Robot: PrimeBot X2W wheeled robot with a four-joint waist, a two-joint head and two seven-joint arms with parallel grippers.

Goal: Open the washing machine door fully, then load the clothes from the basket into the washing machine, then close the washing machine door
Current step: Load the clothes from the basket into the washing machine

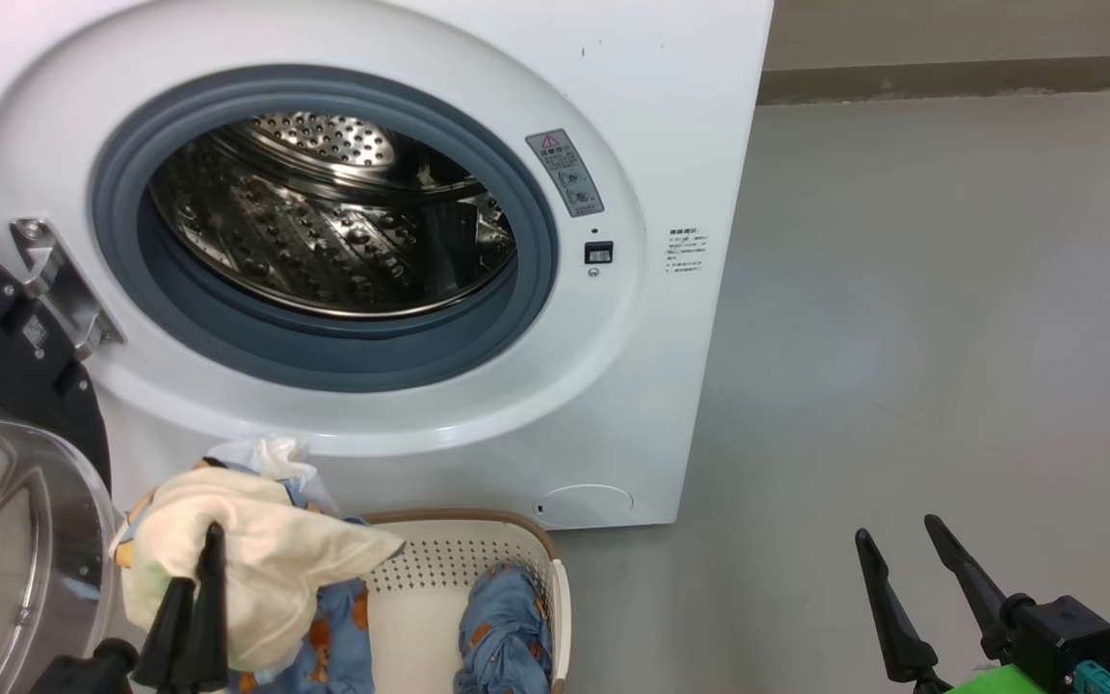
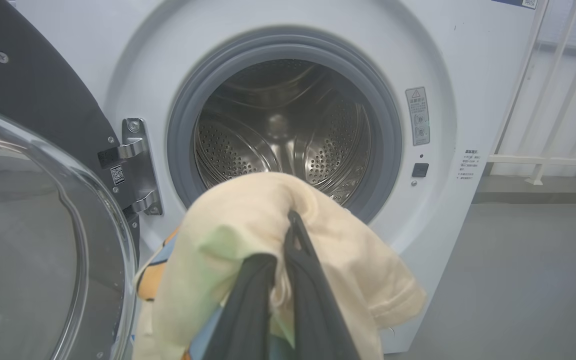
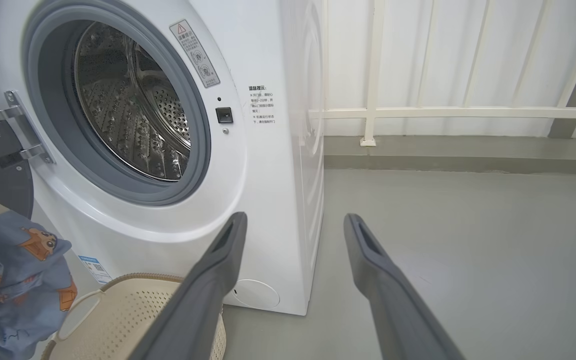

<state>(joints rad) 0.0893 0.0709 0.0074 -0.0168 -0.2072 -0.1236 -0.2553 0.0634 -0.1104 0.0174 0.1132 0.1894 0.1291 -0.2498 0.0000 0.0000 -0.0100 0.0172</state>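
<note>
My left end effector (image 1: 198, 559) clamps a bunched fold of the clothes (image 1: 266, 569), which I judge soft, light and apt to trail, above the basket (image 1: 478, 559) at 7 o'clock of the washing machine (image 1: 671, 145) mouth; my right end effector (image 1: 896, 525) has its fingers apart.

Drum (image 1: 324, 241) shiny perforated steel; gasket (image 1: 324, 359) matt rubber; clothes (image 1: 256, 559) soft cloth; basket (image 1: 449, 571) perforated plastic; door (image 1: 25, 482) glossy, clear-bowled.

Washing machine door (image 1: 15, 482): was cut off by the left and bottom edges. Basket (image 1: 478, 554): left part was hidden behind the cream garment (image 1: 266, 569), near part was cut off. Warning label (image 1: 565, 172): print was too small to read.
</note>
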